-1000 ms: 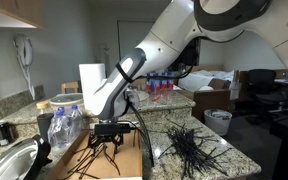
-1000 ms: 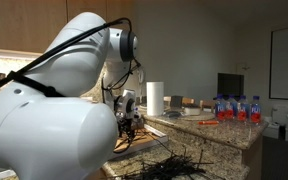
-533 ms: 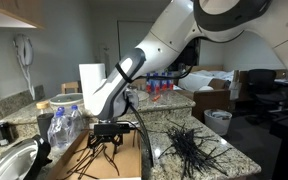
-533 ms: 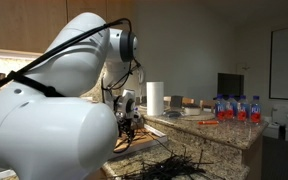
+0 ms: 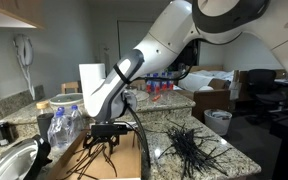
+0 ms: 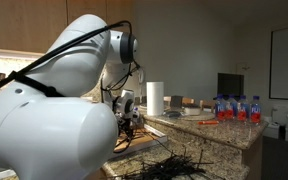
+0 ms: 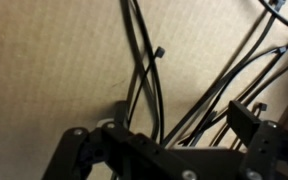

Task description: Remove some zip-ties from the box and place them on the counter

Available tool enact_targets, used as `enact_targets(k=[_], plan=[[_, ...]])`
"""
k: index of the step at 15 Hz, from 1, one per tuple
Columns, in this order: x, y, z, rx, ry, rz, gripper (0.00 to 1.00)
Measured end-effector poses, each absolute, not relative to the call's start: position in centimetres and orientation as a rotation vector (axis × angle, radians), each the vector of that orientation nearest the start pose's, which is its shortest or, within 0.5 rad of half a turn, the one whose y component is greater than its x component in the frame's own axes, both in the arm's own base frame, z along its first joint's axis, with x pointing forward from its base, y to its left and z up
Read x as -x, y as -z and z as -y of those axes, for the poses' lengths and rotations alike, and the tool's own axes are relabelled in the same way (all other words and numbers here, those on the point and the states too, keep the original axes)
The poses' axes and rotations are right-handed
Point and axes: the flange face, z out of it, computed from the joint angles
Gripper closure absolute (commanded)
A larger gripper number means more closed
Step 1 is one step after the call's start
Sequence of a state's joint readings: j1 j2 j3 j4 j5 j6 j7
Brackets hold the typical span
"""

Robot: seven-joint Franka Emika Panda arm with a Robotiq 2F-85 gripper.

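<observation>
- The gripper point(image 5: 106, 134) hangs low over the box point(image 5: 119, 167), pointing down into it, with its jaws spread wide and clamped on nothing.
- In the wrist view the gripper point(image 7: 156, 125) shows one dark finger at the lower left and the other at the lower right. The brown cardboard floor of the box point(image 7: 54, 70) lies beneath them.
- Zip-ties point(image 7: 144, 70) lie across that floor as thin black strips. Several run through the gap between the fingers, and one small locking head shows near the middle. I cannot tell whether the fingertips touch any of them.
- In an exterior view black strands of the zip-ties point(image 5: 102, 152) fan out just below the gripper, inside the box.
- The box sits on the near left part of the counter point(image 5: 229, 158), beside a shiny metal pan or lid point(image 5: 9, 160) at the left edge.
- A second, loose pile of zip-ties point(image 5: 189, 148) lies on the bare granite to the right of the box, apart from its wall. It also shows at the near edge in an exterior view point(image 6: 174, 165).
- Clear plastic bottles point(image 5: 64, 125) stand just left of the box.
- A white paper-towel roll point(image 5: 91, 78) stands farther back; it shows in both exterior views point(image 6: 155, 98).
- Blue-capped water bottles point(image 6: 234, 107) stand on the raised granite ledge, far right.
- A brown bed frame sits far right behind the counter.
</observation>
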State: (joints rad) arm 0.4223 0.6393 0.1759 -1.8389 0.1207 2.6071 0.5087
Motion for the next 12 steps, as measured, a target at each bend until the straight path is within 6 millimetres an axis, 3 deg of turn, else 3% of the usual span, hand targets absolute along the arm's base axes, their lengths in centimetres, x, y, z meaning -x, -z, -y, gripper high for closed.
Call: enact_targets(k=[12], plan=[[-55.12, -19.72, -37.03, 2.850, 0.095, 0.036, 0.00]])
